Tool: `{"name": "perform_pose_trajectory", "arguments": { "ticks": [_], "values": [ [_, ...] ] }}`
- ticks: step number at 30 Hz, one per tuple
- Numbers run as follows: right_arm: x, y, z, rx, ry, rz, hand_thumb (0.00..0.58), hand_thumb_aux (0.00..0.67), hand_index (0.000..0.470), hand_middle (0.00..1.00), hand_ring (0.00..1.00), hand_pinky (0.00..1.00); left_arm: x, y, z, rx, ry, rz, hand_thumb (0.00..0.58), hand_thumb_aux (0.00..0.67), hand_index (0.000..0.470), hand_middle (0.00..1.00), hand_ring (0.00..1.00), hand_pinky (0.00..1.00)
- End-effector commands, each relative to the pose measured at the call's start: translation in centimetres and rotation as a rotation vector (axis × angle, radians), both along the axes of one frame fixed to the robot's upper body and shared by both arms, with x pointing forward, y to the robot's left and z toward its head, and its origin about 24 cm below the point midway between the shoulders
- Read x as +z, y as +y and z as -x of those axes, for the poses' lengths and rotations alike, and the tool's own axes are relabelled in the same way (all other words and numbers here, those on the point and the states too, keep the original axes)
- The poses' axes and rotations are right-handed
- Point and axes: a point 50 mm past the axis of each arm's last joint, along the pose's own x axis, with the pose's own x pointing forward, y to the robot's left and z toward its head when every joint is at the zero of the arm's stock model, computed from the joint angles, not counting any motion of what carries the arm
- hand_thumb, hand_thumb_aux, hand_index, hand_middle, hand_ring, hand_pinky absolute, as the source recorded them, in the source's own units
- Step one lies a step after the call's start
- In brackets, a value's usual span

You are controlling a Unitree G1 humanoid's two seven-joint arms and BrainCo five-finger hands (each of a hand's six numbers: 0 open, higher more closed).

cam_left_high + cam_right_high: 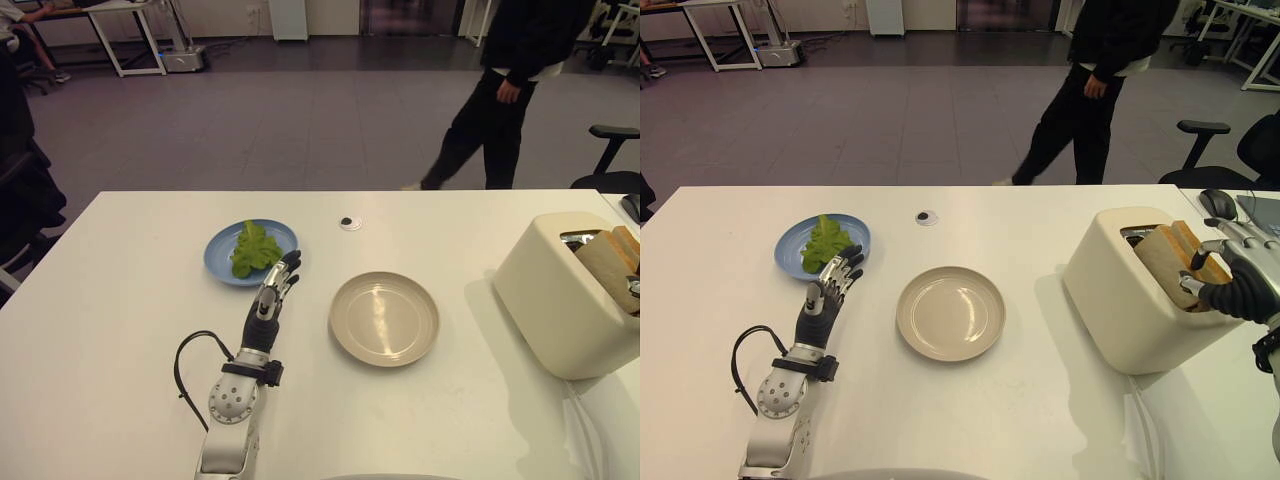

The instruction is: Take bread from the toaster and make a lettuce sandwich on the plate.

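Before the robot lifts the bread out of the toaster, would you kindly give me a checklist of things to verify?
1. Bread stands up out of the toaster slot: ok.
2. Right hand has its fingers at the bread: ok. Firm hold: cannot tell.
3. Beige plate is bare, ready for a slice: ok.
4. Lettuce lies on the blue plate: ok.
5. Left hand lies open beside the blue plate, off the path from toaster to beige plate: ok.
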Motion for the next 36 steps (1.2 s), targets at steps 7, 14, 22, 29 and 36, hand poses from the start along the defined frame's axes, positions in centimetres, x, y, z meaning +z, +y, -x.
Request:
{"name": "perform_pose_trajectory", "arguments": {
  "ticks": [7, 14, 22, 29, 36],
  "values": [
    [0.6, 0.3, -0.4, 0.015, -0.012, 0.020, 0.429, 0.328, 0.230, 0.00, 0.00, 0.00, 0.0, 0.3, 0.1, 0.012, 0.005, 0.000, 0.000, 0.000, 0.000, 0.00, 0.00, 0.00],
    [0.2, 0.4, -0.5, 0.026, 0.004, 0.010, 0.438, 0.339, 0.238, 0.00, 0.00, 0.00, 0.0, 0.2, 0.1, 0.014, 0.005, 0.004, 0.000, 0.000, 0.000, 0.00, 0.00, 0.00],
    [-1.4, 0.9, -0.6, 0.045, 0.059, -0.024, 0.447, 0.349, 0.245, 0.00, 0.00, 0.00, 0.0, 0.2, 0.2, 0.016, 0.004, 0.005, 0.000, 0.000, 0.000, 0.00, 0.00, 0.00],
    [-3.0, 0.2, -0.7, 0.012, 0.101, -0.041, 0.452, 0.355, 0.249, 0.00, 0.00, 0.00, 0.0, 0.3, 0.2, 0.017, 0.003, 0.005, 0.000, 0.000, 0.000, 0.00, 0.00, 0.00],
    [-3.4, -0.3, -0.8, -0.006, 0.103, -0.045, 0.566, 0.568, 0.398, 0.00, 0.00, 0.00, 0.0, 0.4, 0.2, 0.018, 0.004, 0.003, 0.000, 0.000, 0.000, 0.00, 0.00, 0.00]
  ]
}}
